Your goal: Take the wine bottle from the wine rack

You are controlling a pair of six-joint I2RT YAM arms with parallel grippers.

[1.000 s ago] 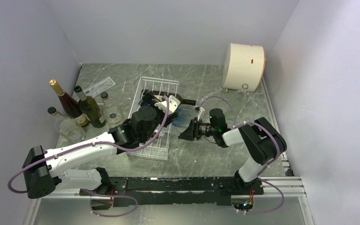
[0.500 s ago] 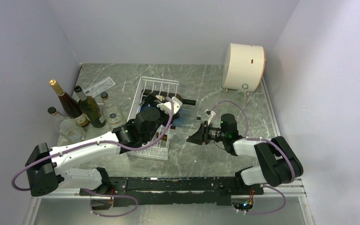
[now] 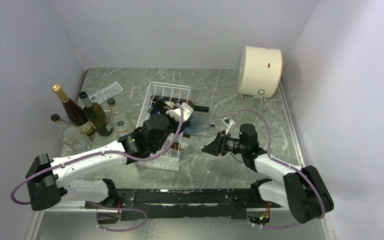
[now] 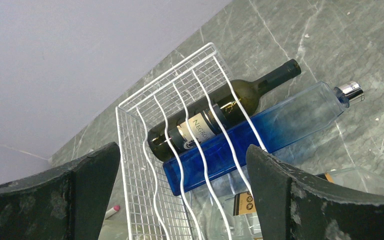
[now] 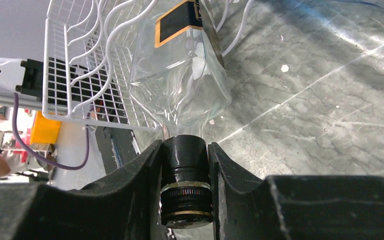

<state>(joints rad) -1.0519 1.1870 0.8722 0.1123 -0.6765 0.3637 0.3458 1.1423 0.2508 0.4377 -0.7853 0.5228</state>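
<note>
Across the wine rack (image 4: 145, 195) lie a wine bottle (image 4: 220, 112) and blue bottle (image 4: 280, 120).

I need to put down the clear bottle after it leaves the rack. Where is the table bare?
Bare table lies between the wine rack and the cream drum, toward the back wall. Left of the rack is crowded with standing bottles.

The left gripper (image 4: 182, 151) holds its two dark fingers (image 4: 65, 200) wide apart above the white wire wine rack (image 4: 165, 76); a dark green bottle (image 4: 215, 112) lies across the wavy wires, neck past the side; a blue bottle (image 4: 280, 125) with a silver cap lies against it; a clear bottle (image 4: 244, 202) shows its dark label nearer the camera.
</note>
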